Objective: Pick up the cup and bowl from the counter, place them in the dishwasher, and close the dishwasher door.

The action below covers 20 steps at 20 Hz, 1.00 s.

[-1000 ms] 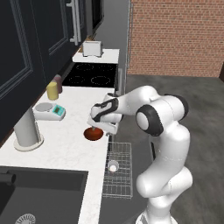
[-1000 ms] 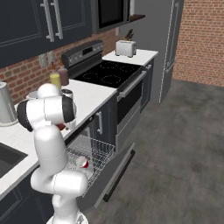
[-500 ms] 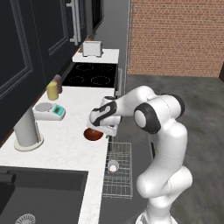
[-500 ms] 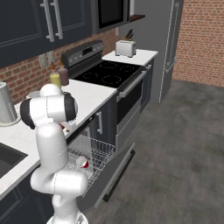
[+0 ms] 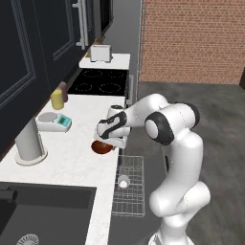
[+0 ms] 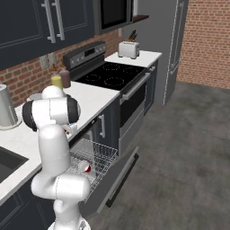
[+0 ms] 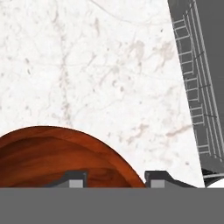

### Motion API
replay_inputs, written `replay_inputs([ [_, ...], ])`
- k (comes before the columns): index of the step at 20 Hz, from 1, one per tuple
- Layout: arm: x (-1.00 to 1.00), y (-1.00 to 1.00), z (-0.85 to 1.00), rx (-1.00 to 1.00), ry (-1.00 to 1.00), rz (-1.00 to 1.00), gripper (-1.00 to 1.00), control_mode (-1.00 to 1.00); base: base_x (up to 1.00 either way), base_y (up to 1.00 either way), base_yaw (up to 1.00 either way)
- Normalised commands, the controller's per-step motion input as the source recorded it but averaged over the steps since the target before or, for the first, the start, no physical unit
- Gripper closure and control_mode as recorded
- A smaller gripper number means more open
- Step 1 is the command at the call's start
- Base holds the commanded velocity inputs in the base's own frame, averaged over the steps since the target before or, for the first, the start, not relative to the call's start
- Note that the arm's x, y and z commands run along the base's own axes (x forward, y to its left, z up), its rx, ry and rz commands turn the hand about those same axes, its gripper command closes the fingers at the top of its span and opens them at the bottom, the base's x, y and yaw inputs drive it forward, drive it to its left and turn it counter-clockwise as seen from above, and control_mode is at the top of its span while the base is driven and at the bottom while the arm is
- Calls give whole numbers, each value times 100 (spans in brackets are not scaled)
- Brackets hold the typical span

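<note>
The reddish-brown bowl (image 5: pixel 100 148) sits on the white counter (image 5: pixel 72 148) close to its front edge. My gripper (image 5: pixel 111 142) is down on the bowl's right rim. In the hand view the bowl (image 7: pixel 52 157) lies at the lower left, and my gripper (image 7: pixel 116 180) straddles its rim: one fingertip (image 7: pixel 73 180) inside, the other against the outside. Whether the fingers press the rim is unclear. The white and red cup (image 5: pixel 124 181) lies in the dishwasher's pulled-out wire rack (image 5: pixel 131 198). From the right, the cup (image 6: pixel 86 168), rack (image 6: pixel 99 157) and lowered dishwasher door (image 6: pixel 117 176) are in view.
Further back on the counter stand a grey scale with a teal display (image 5: pixel 54 121), a yellow jar (image 5: pixel 57 99) and a metal canister (image 5: pixel 29 142). The black hob (image 5: pixel 100 82) and a toaster (image 5: pixel 101 52) lie beyond; the black sink (image 5: pixel 43 213) is nearer.
The hand has come down a little onto the bowl's rim. Bowl, cup and rack have not moved.
</note>
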Motion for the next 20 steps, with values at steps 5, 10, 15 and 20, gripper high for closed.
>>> replay_inputs([
  [5, 4, 1, -11, 0, -6, 0, 100, -100, 0, 0, 0],
  [10, -17, -7, 10, 0, -15, 0, 100, -100, 0, 0, 0],
  [15, -61, -42, 25, 0, -22, 3, 100, -100, 0, 0, 0],
  [20, -78, -84, 23, 0, -6, 0, 100, -100, 0, 0, 0],
])
